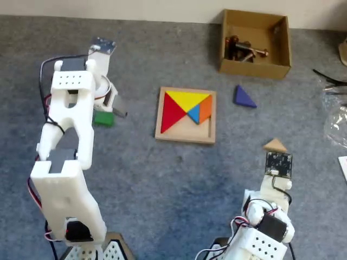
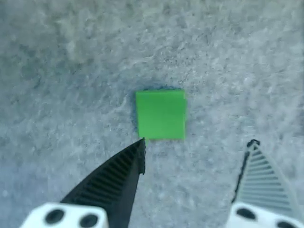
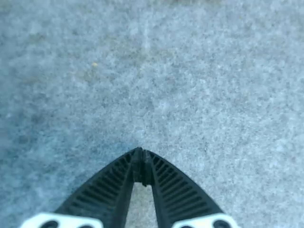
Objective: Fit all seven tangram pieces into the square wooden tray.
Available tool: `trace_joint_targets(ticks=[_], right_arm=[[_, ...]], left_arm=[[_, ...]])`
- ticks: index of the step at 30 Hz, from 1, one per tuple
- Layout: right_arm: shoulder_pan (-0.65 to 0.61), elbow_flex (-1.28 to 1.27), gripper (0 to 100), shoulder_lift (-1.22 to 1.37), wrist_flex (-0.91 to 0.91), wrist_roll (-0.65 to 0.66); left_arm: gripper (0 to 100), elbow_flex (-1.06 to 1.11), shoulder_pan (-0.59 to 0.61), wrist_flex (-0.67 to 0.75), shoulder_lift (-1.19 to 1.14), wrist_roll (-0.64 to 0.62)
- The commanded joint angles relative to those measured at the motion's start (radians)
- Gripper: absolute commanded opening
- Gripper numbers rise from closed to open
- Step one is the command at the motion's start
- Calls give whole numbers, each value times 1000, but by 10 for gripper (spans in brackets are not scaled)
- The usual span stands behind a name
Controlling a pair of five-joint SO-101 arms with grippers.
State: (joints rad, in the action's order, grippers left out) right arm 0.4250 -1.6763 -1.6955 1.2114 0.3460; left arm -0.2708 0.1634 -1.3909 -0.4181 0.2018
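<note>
The square wooden tray (image 1: 212, 114) lies mid-table with a red, a yellow, an orange and a small blue piece inside; its lower right part is bare. A green square piece (image 1: 103, 118) (image 2: 161, 114) lies on the grey carpet left of the tray. My left gripper (image 2: 197, 145) hovers open just short of the green square, one finger near its corner. A dark blue triangle (image 1: 244, 97) lies right of the tray. A tan triangle (image 1: 275, 145) lies beside the right arm's head. My right gripper (image 3: 141, 154) is shut over bare carpet, holding nothing.
A cardboard box (image 1: 255, 67) with small metal and wooden items stands at the back right. Cables and a plastic bag (image 1: 337, 122) lie at the right edge. Open carpet lies in front of the tray between the two arms.
</note>
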Motion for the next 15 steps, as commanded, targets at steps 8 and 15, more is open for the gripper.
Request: trace_joint_targets(ticks=[8, 15], right_arm=[[15, -116, 5, -15, -18, -2], [15, -116, 5, -15, -18, -2]], left_arm=[[306, -50, 41, 170, -13, 18], [305, -114, 41, 196, -124, 14]])
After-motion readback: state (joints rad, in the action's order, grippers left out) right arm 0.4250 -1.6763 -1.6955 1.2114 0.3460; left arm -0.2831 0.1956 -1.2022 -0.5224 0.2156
